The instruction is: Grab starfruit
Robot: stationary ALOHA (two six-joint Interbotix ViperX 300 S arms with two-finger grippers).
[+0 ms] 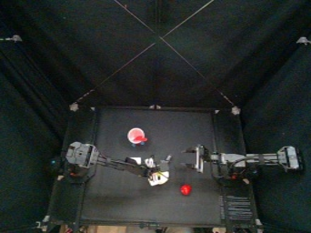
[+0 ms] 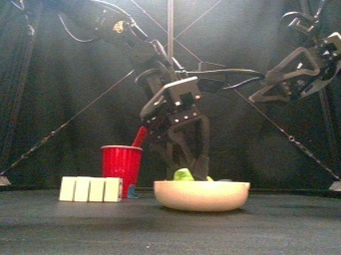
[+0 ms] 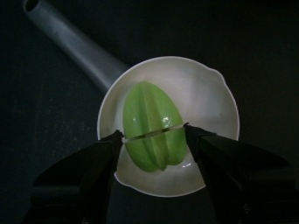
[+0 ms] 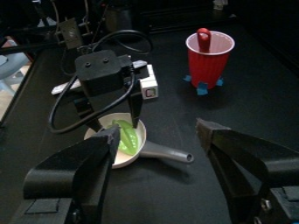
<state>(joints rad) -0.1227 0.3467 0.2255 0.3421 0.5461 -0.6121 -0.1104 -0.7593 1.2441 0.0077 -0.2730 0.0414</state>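
1. Nearest in the left wrist view, the left pincer (image 3: 156, 150) has its two jaws spread wide, one on each side of the starfruit (image 3: 152, 125); whether they touch the fruit I cannot tell, and nothing is gripped yet
2. The starfruit lies in a white bowl (image 3: 216, 96) with a long handle, on the black counter (image 4: 251, 96); its long axis runs straight away from the pincer, so the jaws straddle its narrow width, which suits a plain squeeze
3. The left arm is plainly the nearer one, poised directly over the fruit
4. Farther off, the right pincer (image 4: 163, 166) hangs wide open and empty, well apart from the bowl
5. Beyond stand a red cup (image 4: 209, 54) and pale blocks (image 2: 90, 188)
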